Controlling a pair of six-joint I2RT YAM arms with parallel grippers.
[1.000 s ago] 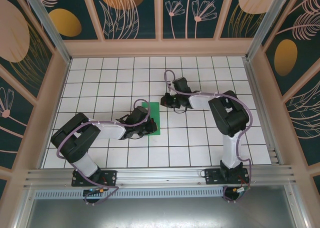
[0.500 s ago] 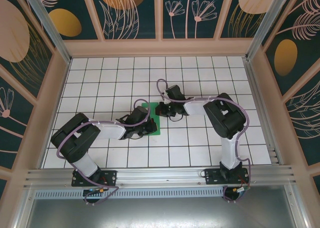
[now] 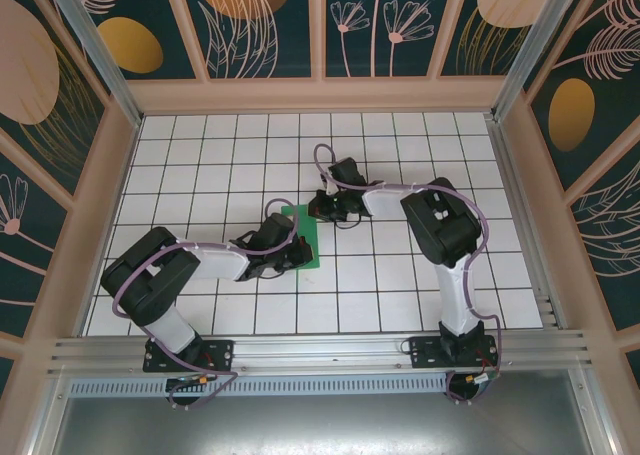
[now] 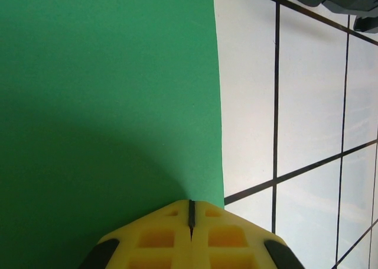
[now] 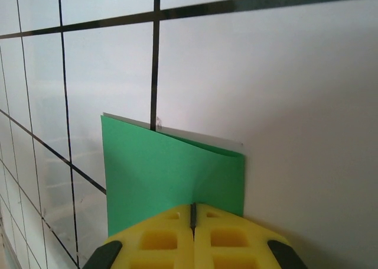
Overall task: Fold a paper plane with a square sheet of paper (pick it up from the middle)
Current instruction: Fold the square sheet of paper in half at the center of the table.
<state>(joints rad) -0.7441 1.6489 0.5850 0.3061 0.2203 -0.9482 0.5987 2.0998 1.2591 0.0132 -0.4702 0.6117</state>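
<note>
The square sheet of paper [image 3: 304, 237] lies on the white grid table as a narrow bright green strip, folded double. My left gripper [image 3: 291, 256] is shut, and its yellow fingertips [image 4: 177, 213] press down on the sheet [image 4: 106, 103] just inside its right edge. At the strip's far end my right gripper [image 3: 319, 212] is shut too, its tips resting on the paper [image 5: 171, 174]. There the top layer stands slightly off the lower one, showing a pale underside. Nothing is pinched between either pair of jaws.
White tiles with black lines [image 3: 400, 265] surround the paper on all sides. Wooden walls [image 3: 320, 93] with patterned panels enclose the table. The right arm's elbow [image 3: 440, 220] stands to the right of the sheet. A metal rail [image 3: 320, 350] runs along the near edge.
My right gripper has swung left from the tiles beside the paper onto its far end. The left gripper has stayed on the sheet, barely shifting. Both stayed shut.
</note>
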